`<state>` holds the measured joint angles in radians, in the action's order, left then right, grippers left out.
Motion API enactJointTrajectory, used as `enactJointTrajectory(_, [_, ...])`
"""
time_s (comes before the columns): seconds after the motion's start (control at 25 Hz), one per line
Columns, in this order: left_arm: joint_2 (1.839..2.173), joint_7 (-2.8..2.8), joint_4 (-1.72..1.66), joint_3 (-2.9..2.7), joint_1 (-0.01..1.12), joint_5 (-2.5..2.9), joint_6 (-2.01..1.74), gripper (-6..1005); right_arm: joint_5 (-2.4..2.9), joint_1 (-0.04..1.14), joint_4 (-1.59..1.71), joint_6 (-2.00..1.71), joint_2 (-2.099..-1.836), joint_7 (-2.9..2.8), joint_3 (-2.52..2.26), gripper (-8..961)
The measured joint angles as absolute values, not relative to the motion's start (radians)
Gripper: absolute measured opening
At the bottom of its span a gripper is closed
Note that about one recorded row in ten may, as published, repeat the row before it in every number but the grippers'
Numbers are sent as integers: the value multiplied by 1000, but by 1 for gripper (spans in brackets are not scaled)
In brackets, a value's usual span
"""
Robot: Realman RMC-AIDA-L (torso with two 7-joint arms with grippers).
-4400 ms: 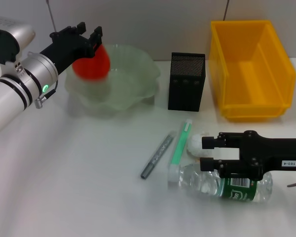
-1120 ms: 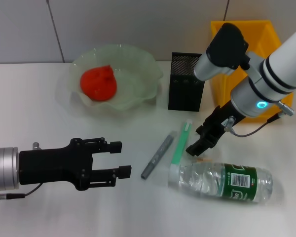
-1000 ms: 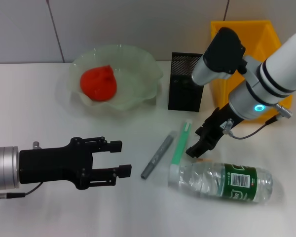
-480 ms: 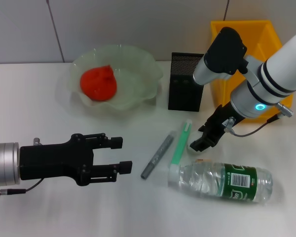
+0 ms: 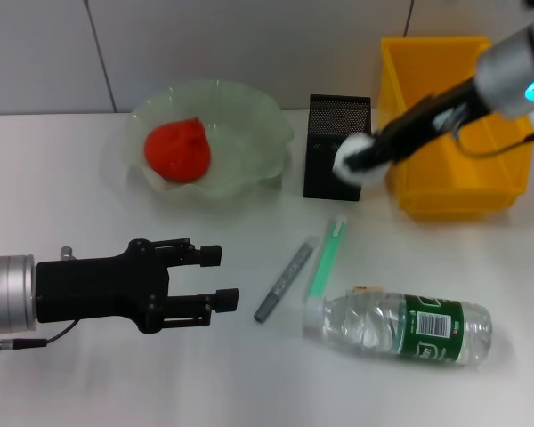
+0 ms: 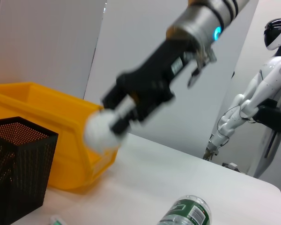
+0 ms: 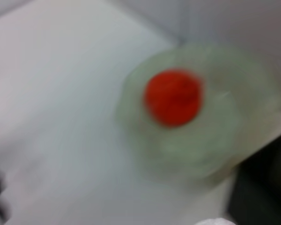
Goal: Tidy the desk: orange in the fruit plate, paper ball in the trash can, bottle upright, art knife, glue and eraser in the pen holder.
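My right gripper [image 5: 363, 157] is shut on the white paper ball [image 5: 348, 160] and holds it in the air before the black mesh pen holder [image 5: 336, 124], close to the left wall of the yellow trash can [image 5: 454, 178]. The left wrist view shows that paper ball [image 6: 100, 132] in the black fingers beside the trash can [image 6: 42, 117]. The orange [image 5: 178, 149] lies in the pale green fruit plate [image 5: 249, 98]. The bottle [image 5: 400, 326] lies on its side. A grey art knife [image 5: 285, 280] and a green glue stick [image 5: 327, 256] lie beside it. My left gripper [image 5: 224, 277] hovers open, low on the left.
A small tan piece [image 5: 365, 289] lies at the bottle's shoulder. The right wrist view looks down on the orange [image 7: 173, 96] in the plate [image 7: 225, 140]. A white humanoid robot [image 6: 264, 98] stands beyond the table's far edge.
The right gripper has lifted the paper ball from the table beside the bottle and swung it up and back toward the yellow trash can. The left gripper has moved away from the plate.
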<state>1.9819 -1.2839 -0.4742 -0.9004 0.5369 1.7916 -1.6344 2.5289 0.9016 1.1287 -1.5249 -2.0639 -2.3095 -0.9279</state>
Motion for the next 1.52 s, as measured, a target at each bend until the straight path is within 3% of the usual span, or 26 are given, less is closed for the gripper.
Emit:
enactJointTrajectory(0.44, [1982, -1292, -470, -901, 539, 1792, -1629, 718, 2585, 863, 1088, -1317, -2007, -2323, -701, 467])
enactJointTrajectory(1.0, [1983, -1308, -475, -900, 547, 1792, -1627, 718, 2647, 876, 980, -1194, -2001, -2321, -721, 574])
enactJointTrajectory(1.24, [1983, -1308, -476, -900, 547, 1792, -1627, 718, 2598, 858, 986, -1155, -2008, -2304, -714, 779])
enactJointTrajectory(1.32, [1983, -1308, -476, -900, 546, 1792, -1627, 718, 2471, 827, 996, -1169, -2006, -2249, -704, 800])
enactJointTrajectory(1.36, [1983, -1308, -476, -900, 546, 1792, -1628, 718, 2400, 808, 1000, -1186, -2001, -2218, -701, 811])
enactJointTrajectory(1.4, [1983, -1308, -476, -900, 546, 1792, -1628, 718, 2160, 761, 995, -1275, -1973, -2128, -702, 821])
enactJointTrajectory(1.44, [1983, -1308, -476, -900, 546, 1792, -1628, 717, 2160, 761, 995, -1275, -1973, -2128, -702, 831])
enactJointTrajectory(1.52, [1983, -1308, -476, -900, 546, 1792, -1628, 717, 1821, 720, 910, -1551, -1881, -2007, -715, 841])
